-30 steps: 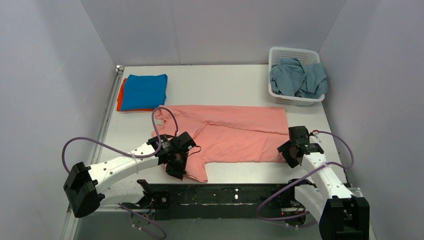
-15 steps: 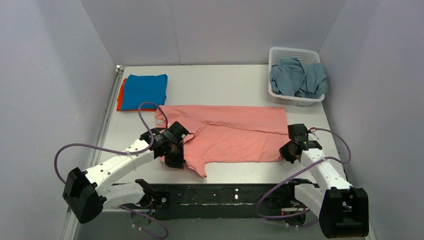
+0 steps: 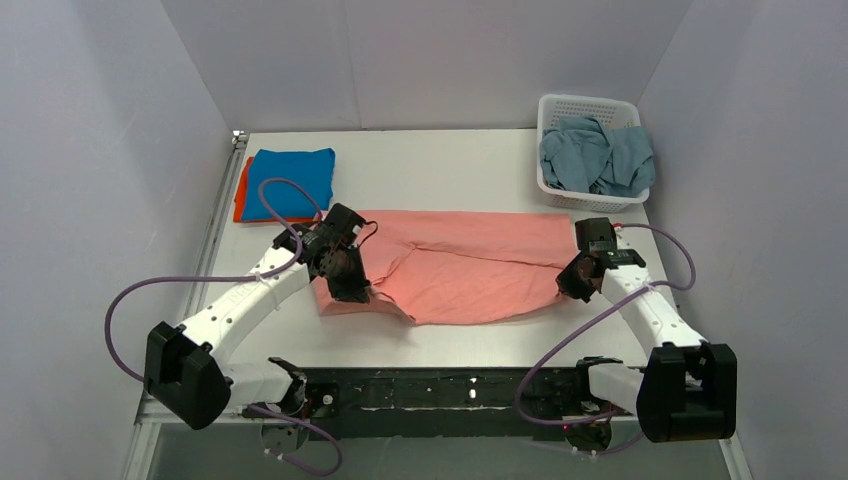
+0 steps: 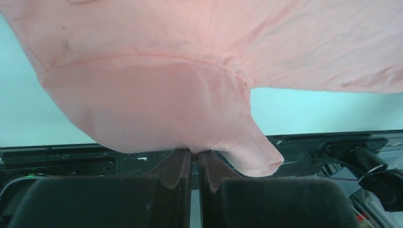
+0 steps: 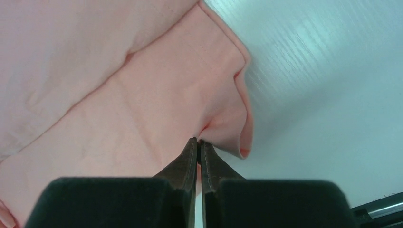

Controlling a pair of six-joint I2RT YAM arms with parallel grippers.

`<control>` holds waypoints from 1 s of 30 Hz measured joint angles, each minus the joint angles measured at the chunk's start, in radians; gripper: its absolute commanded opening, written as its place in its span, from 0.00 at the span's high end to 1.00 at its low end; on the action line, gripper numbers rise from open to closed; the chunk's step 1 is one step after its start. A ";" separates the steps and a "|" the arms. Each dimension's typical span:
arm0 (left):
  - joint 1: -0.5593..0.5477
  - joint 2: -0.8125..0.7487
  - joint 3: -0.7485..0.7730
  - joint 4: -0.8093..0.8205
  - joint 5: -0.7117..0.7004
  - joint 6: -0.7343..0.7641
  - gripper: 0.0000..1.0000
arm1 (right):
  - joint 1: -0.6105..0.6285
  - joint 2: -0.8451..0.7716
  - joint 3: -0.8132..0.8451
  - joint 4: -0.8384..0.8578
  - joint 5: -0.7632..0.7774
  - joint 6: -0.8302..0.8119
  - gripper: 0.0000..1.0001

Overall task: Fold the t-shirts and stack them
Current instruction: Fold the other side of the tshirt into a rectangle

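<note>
The salmon-pink t-shirt (image 3: 470, 265) lies spread across the middle of the table. My left gripper (image 3: 345, 285) is shut on its near-left sleeve (image 4: 199, 137), and the cloth is lifted and doubled over there. At the shirt's near-right corner my right gripper (image 3: 578, 283) is shut on the hem (image 5: 223, 128), with a pinch of fabric between the pads. A folded bright blue t-shirt (image 3: 290, 180) rests on a folded orange t-shirt (image 3: 240, 195) at the back left. A dusty grey-blue t-shirt (image 3: 598, 158) is heaped in the basket.
The white perforated basket (image 3: 590, 104) stands at the back right corner. Grey walls close in the table on three sides. The black base rail (image 3: 440, 385) runs along the near edge between the two arm bases.
My right gripper has shut on the shirt's near-right corner. Both grippers have moved away from the near edge, drawing the shirt's near edge with them; the left sleeve now lies folded over.
</note>
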 measured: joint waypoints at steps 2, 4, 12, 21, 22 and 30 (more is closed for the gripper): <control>0.033 0.034 0.047 -0.006 0.003 0.011 1.00 | 0.000 0.055 0.049 -0.016 -0.005 -0.023 0.97; 0.064 0.058 0.084 -0.005 0.004 0.023 1.00 | 0.000 0.096 0.083 -0.026 -0.008 -0.042 0.97; 0.179 0.144 0.174 0.005 0.010 0.079 1.00 | -0.002 0.205 0.194 -0.065 -0.011 -0.093 0.95; 0.233 0.302 0.278 0.040 0.012 0.141 1.00 | -0.030 0.311 0.315 -0.092 0.002 -0.137 0.94; 0.240 0.320 0.294 0.040 0.013 0.148 1.00 | -0.034 0.314 0.323 -0.093 0.002 -0.143 0.94; 0.266 0.383 0.356 0.063 0.016 0.195 1.00 | -0.045 0.369 0.376 -0.099 -0.002 -0.176 0.94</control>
